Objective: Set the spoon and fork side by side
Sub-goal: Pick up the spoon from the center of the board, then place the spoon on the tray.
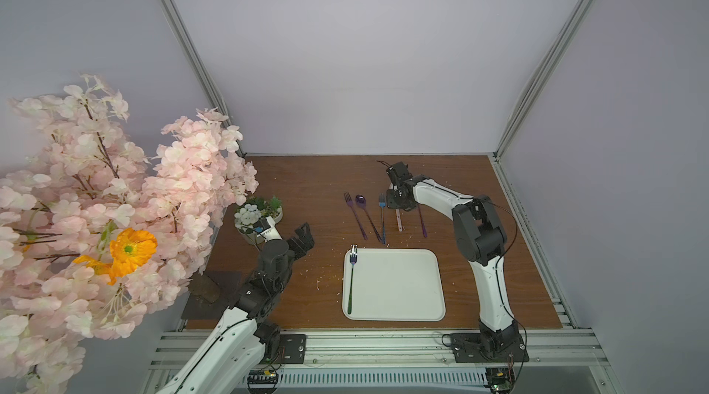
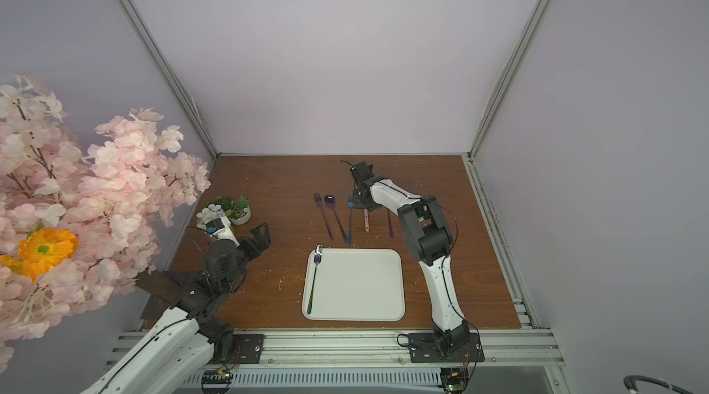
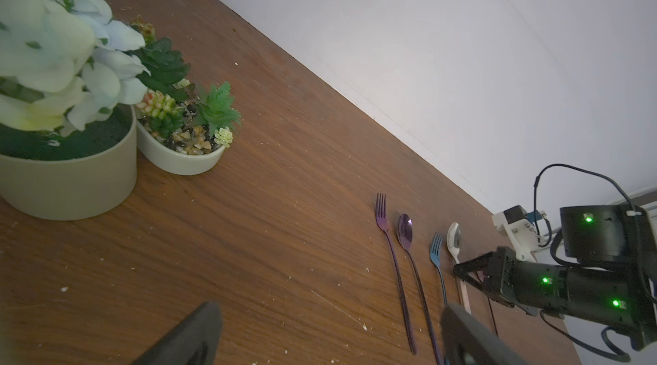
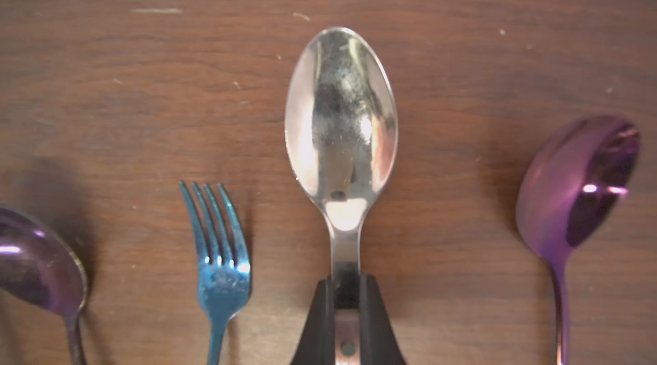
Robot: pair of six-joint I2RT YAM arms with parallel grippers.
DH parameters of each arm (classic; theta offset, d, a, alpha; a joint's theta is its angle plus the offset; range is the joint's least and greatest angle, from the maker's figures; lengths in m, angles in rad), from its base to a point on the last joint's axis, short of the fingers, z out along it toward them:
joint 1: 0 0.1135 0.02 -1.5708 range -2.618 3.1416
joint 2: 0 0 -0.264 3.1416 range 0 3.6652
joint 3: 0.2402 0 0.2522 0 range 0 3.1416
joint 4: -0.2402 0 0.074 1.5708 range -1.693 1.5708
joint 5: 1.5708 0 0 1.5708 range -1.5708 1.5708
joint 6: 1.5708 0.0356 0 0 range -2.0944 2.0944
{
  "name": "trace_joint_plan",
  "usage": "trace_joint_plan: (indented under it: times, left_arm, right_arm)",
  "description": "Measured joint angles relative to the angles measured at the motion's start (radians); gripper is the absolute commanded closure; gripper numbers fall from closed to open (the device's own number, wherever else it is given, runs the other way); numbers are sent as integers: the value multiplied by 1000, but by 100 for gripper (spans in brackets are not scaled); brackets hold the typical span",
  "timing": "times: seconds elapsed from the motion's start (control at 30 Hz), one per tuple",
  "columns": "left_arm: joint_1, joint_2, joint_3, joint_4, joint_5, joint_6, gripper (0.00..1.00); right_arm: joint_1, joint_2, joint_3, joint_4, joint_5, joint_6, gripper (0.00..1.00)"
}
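**Spoon pinched at the neck, fork waiting on the tray**

The spoon (image 4: 341, 114) lies bowl-up in the row of cutlery at the far side of the table (image 1: 307, 188); the right gripper (image 4: 346, 283) is clamped on its narrow neck just behind the bowl, and most of the handle runs back under the fingers; whether it has left the wood I cannot tell. The fork (image 1: 351, 284) lies along the left edge of the tray (image 1: 399, 288), prongs pointing away from the robot, well apart from the spoon. The left gripper (image 1: 307, 239) hangs over bare table beside the tray with its fingers spread and nothing in them.

The job looks about half done: one piece sits on the tray, the other is gripped but not yet carried.

What could go wrong, as I judge it:

- the hold is on a thin, smooth bit of metal near one end; the long handle could swing down or twist in the fingers on the way up, so the spoon arrives crooked;
- the blue fork (image 4: 222, 274) sits just beside the spoon and a purple spoon (image 4: 576, 185) is near on the other side; a sideways drift during the lift could knock either one;
- a drooping handle could catch the tray's raised rim;
- setting down too close could nudge the fork or land across it; too far, and the pair would not read as side by side.
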Motion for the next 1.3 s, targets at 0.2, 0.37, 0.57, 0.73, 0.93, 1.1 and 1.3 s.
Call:
trace_joint_plan:
  times: [0.2,0.37,0.57,0.73,0.93,1.1,1.3]
  left_arm:
    - [0,-9,0,0,0,0,1]
    - [0,-17,0,0,0,0,2]
    - [0,-35,0,0,4,-1,1]
    - [0,-47,0,3,26,-4,1]
    - [0,-50,-1,18,58,-6,1]
    - [0,-74,-9,20,71,-11,1]
    - [0,-92,-13,21,76,-16,1]
  right_arm:
    - [24,-174,-49,-6,42,27,100]
    - [157,-459,-205,9,70,133,100]
    - [420,-647,-495,63,17,380,100]
    - [566,-595,-649,77,-24,566,100]
    - [656,-515,-643,122,-42,687,100]
    - [660,-512,-643,165,-42,743,100]
    - [657,-511,-649,190,-34,776,100]
